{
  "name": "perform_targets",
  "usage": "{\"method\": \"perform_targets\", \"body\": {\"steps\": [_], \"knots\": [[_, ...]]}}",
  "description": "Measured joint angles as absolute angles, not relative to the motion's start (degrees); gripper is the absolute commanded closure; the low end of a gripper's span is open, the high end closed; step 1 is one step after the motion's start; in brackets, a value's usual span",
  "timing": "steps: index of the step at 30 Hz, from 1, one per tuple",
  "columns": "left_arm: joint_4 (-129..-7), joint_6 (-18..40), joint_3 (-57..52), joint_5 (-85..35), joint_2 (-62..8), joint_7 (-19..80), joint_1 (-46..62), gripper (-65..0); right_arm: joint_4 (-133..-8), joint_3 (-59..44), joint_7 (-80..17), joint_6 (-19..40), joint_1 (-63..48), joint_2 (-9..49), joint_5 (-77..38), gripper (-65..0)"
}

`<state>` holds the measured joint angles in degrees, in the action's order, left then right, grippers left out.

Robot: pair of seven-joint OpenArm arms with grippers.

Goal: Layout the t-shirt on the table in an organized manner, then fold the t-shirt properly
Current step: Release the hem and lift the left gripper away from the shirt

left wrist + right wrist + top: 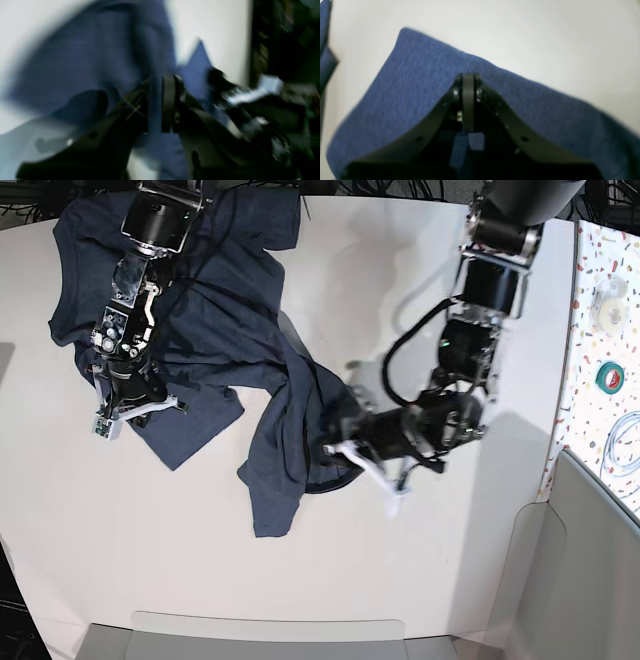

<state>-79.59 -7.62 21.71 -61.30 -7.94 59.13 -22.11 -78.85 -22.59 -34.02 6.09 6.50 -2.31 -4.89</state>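
The right tool (468, 82) pinches the blue shirt (215, 330). The left tool (155, 102) squeezes its bunched cloth on the white worktop (120, 530).

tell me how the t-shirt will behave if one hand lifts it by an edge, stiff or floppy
Probably floppy: the t-shirt lies bunched in soft folds on the table, so it should sag and trail. Likely light, since the thin cloth in the right hand drapes loosely. It may drag and bunch rather than slide flat, as the left hand closes on a ridge of it.

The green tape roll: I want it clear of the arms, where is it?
In the base view, the green tape roll lies at the right edge on the speckled strip.
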Motion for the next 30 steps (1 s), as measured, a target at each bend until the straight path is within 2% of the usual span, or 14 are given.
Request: {"method": "perform_targets", "body": {"steps": [3,6,11,19,23,27,30], "knots": [[-72.14,-7.66,23.09,-60.6,-6.35,57.84,-23.35,-5.4,-79.0,-24.95,-33.32,6.28,6.04,-2.04,-5.3,0.0],[-66.04,-8.27,24.38,-56.05,-7.86,52.03,-23.81,-5.4,-78.98,-27.99,-33.28,6.24,6.04,-1.72,-4.99,0.0],[-64.18,-7.31,24.34,-52.27,-8.29,48.75,-23.77,-5.2,-76.58,-29.52,-32.69,6.63,6.31,2.66,-5.06,0.0],[-74.32,-7.29,24.1,-52.56,-14.74,47.9,-16.43,-5.0,-70.67,-29.63,-32.34,5.96,9.85,7.09,-4.58,0.0],[-79.22,-7.6,18.37,-52.23,-15.57,48.6,-10.74,-5.0,-67.11,-29.71,-32.91,5.96,12.45,9.5,-4.56,0.0],[-83.94,-12.69,11.49,-52.75,-16.58,49.01,-4.78,-5.0,-65.32,-29.85,-33.1,5.41,14.33,9.87,-4.16,0.0],[-89.34,-13.8,8.99,-52.25,-18.04,48.97,-0.21,-5.0,-64.9,-29.82,-34.57,5.26,15.68,10.24,-3.62,0.0]]}}
